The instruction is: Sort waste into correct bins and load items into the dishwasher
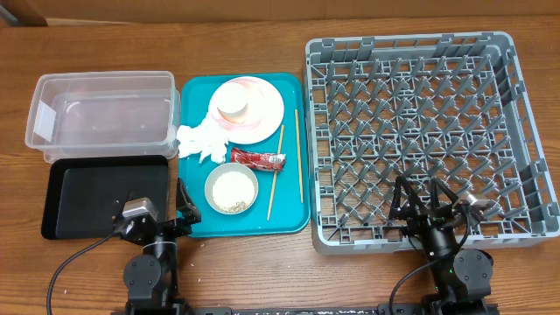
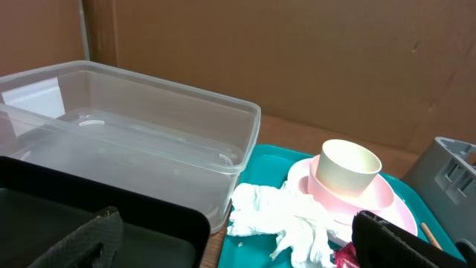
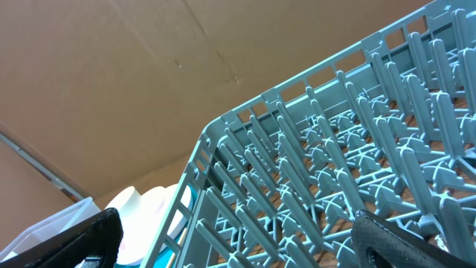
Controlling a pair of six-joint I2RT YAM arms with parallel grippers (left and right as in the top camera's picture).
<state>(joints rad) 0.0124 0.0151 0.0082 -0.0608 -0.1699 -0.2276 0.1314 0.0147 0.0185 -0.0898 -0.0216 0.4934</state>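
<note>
On the teal tray (image 1: 197,96) a cream cup (image 1: 234,105) stands in a separate pink bowl on the pink plate (image 1: 262,118). A crumpled white napkin (image 1: 199,140), a red wrapper (image 1: 258,158), a grey-green bowl (image 1: 232,188) holding rice scraps, and two chopsticks (image 1: 276,171) lie there too. The clear tub (image 1: 96,109) and black tray (image 1: 101,197) are on the left, the grey dish rack (image 1: 420,131) on the right. My left gripper (image 1: 185,208) (image 2: 238,249) is open and empty at the black tray's right edge. My right gripper (image 1: 418,199) (image 3: 234,246) is open and empty over the rack's front.
In the left wrist view the tub (image 2: 149,141), napkin (image 2: 286,219), cup (image 2: 346,167) and plate (image 2: 372,197) lie ahead. The right wrist view looks across the rack's pegs (image 3: 335,149). A brown wall stands behind the table.
</note>
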